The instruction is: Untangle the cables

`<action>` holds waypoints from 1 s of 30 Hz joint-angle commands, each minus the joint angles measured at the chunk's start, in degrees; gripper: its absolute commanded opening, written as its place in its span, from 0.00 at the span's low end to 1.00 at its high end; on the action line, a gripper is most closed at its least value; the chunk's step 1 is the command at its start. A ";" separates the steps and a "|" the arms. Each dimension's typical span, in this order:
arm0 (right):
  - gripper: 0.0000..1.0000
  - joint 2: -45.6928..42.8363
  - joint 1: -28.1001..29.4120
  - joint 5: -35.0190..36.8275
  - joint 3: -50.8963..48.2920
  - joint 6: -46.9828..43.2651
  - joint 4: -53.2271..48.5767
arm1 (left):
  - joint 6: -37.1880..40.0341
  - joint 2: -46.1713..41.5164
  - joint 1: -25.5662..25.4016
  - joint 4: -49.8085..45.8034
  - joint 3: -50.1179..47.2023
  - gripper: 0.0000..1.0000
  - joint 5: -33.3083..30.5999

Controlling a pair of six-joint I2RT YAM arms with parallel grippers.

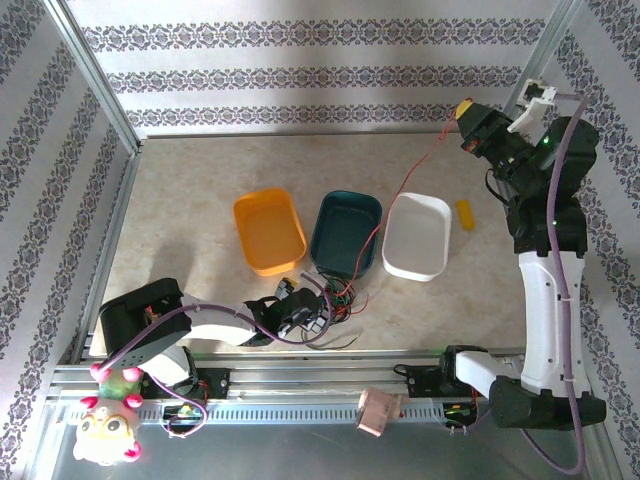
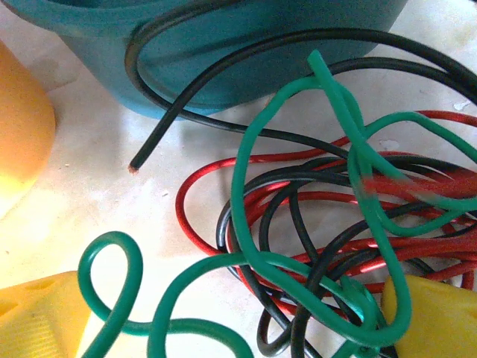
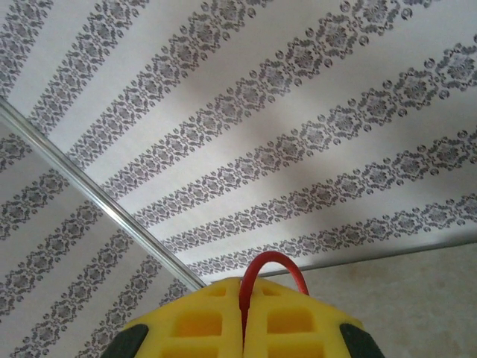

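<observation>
Top external view: we see the right claw [image 1: 466, 110] raised far right, pads pressed together on one red cable [image 1: 398, 192] running from the cables [image 1: 338, 297] heaped on the counter [image 1: 190, 190] before the teal tray [image 1: 345, 232], where the left claw [image 1: 312, 305] sits spread.

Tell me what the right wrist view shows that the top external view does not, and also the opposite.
Right wrist view: close up, the right pincer is shut on the red cable, which loops up between its tips. Top external view: that cable runs down past the teal bin to the tangle at the left pincer; an orange bin and a white bin flank it. Both: the right pincer holding the red cable.
</observation>
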 commanded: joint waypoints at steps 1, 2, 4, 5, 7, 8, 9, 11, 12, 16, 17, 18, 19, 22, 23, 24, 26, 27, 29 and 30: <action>0.00 0.17 -0.26 -1.93 4.65 0.00 2.70 | 1.05 -0.36 0.98 -3.24 -0.29 0.99 -0.53; 0.00 0.45 -0.32 -2.05 5.67 0.00 2.82 | 1.05 -0.07 0.98 -3.24 -0.16 0.99 -0.77; 0.00 1.14 -0.28 -2.38 7.69 0.30 3.20 | 0.88 0.44 1.11 -3.07 -0.03 0.99 -1.05; 0.00 1.52 -0.30 -2.49 8.78 0.35 3.29 | 0.79 0.70 1.20 -3.06 -0.05 0.99 -1.08; 0.00 2.20 -0.34 -2.51 10.73 0.61 3.37 | 0.73 0.97 1.31 -3.06 0.08 0.99 -1.03; 0.00 2.48 -0.34 -2.50 11.61 0.75 3.49 | 0.76 1.10 1.33 -3.06 0.16 0.99 -1.16; 0.00 2.89 -0.34 -2.65 12.33 0.70 3.47 | 0.62 1.19 1.33 -3.06 0.15 0.99 -1.24; 0.00 3.30 -0.34 -2.59 13.02 0.73 3.44 | 0.45 1.35 1.48 -3.06 0.16 0.99 -1.21; 0.00 3.49 -0.34 -2.52 13.00 0.62 3.42 | 0.48 1.44 1.51 -3.06 0.13 0.99 -1.26; 0.00 3.85 -0.43 -2.33 12.02 0.18 3.21 | 0.50 1.54 1.59 -3.14 0.21 0.99 -1.23; 0.00 3.84 -0.43 -2.03 11.46 -0.36 2.86 | 0.61 1.63 1.64 -3.22 0.34 0.99 -1.11; 0.00 3.71 -0.52 -1.30 10.70 -1.12 2.17 | 0.79 1.63 1.59 -3.23 0.38 0.99 -1.11; 0.00 3.47 -0.65 -0.64 9.63 -1.80 1.52 | 0.91 1.63 1.59 -3.24 0.44 0.99 -1.17; 0.00 1.84 -1.05 2.03 4.00 -4.07 -0.39 | 1.05 1.63 1.65 -3.14 0.58 0.99 -1.01; 0.00 1.09 -1.05 3.74 1.46 -5.13 -1.36 | 1.18 1.63 1.68 -3.24 0.77 0.99 -0.92; 0.00 0.05 -1.05 5.74 -1.41 -5.86 -2.18 | 1.44 1.64 1.68 -3.24 0.95 0.99 -0.60; 0.00 -2.05 -1.05 10.01 -7.55 -6.89 -3.44 | 1.96 1.54 1.68 -3.53 1.51 0.99 -0.33; 0.00 -3.19 -1.05 12.12 -10.79 -7.26 -3.82 | 2.30 1.41 1.65 -3.74 1.87 0.99 -0.33; 0.00 -5.10 -1.05 15.31 -16.86 -7.70 -4.57 | 2.93 1.02 1.68 -3.81 2.35 0.99 -0.22; 0.00 -5.95 -1.05 16.83 -19.84 -7.61 -4.90 | 3.13 0.79 1.68 -3.94 2.69 0.99 -0.19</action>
